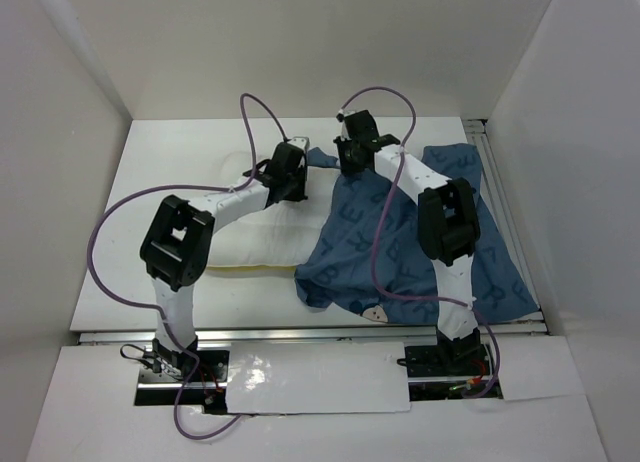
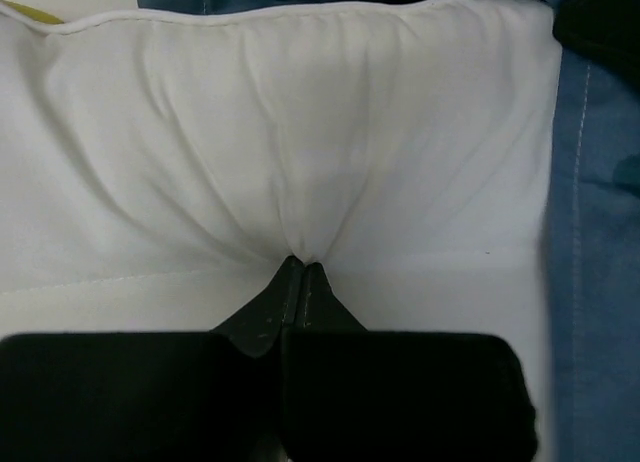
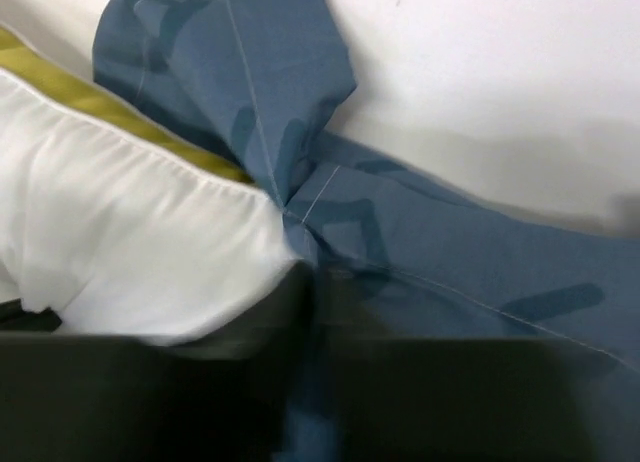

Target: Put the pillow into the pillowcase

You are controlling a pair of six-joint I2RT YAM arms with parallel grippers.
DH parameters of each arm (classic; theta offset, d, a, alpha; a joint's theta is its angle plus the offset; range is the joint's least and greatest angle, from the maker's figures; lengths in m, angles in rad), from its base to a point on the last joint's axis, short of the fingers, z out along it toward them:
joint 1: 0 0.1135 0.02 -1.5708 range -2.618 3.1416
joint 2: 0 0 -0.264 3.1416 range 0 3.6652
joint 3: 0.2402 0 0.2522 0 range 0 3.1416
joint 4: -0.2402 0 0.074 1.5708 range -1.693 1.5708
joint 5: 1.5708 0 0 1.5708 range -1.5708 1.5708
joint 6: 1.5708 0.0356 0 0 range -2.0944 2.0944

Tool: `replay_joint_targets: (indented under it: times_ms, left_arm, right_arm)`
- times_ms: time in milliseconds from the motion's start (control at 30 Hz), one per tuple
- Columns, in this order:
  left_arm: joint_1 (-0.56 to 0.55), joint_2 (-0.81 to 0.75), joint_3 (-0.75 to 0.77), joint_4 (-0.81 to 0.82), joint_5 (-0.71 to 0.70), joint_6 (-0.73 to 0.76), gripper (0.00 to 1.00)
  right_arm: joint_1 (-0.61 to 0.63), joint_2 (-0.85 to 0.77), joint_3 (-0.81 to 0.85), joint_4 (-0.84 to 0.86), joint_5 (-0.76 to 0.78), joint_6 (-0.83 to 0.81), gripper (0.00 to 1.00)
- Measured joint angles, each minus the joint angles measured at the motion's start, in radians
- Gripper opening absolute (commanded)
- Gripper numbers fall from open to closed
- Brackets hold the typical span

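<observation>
The white pillow (image 1: 262, 240) lies in the middle of the table, its right end under the edge of the blue pillowcase (image 1: 400, 252). My left gripper (image 1: 290, 187) is shut on a pinch of the pillow's white fabric (image 2: 300, 182) near its far edge. My right gripper (image 1: 350, 162) is shut on the far edge of the pillowcase (image 3: 300, 212), next to the pillow's white corner (image 3: 130, 242) and its yellow strip (image 3: 120, 117). The pillowcase also shows along the right of the left wrist view (image 2: 595, 282).
White walls enclose the table on the left, back and right. Purple cables (image 1: 255, 112) loop over both arms. A metal rail (image 1: 510, 222) runs along the table's right side. Bare white table (image 1: 170, 162) lies at the far left.
</observation>
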Motion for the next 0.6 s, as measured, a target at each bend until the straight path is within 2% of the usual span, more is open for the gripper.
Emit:
replay_joint_targets:
  times_ms: [267,400,600]
  left_arm:
    - [0.007,-0.132,-0.201,0.198,0.064,0.049,0.00]
    - [0.012,-0.229,-0.322,0.293,0.156,0.072,0.00]
    - [0.005,-0.262,-0.351,0.364,0.252,0.072,0.00]
  right_arm:
    - [0.000,-0.008,0.002,0.010,-0.013,0.026,0.00]
    - [0.000,-0.032,0.002,0.029,-0.119,0.034,0.00]
    - [0.028,-0.068,0.003,0.064,-0.293,0.043,0.00]
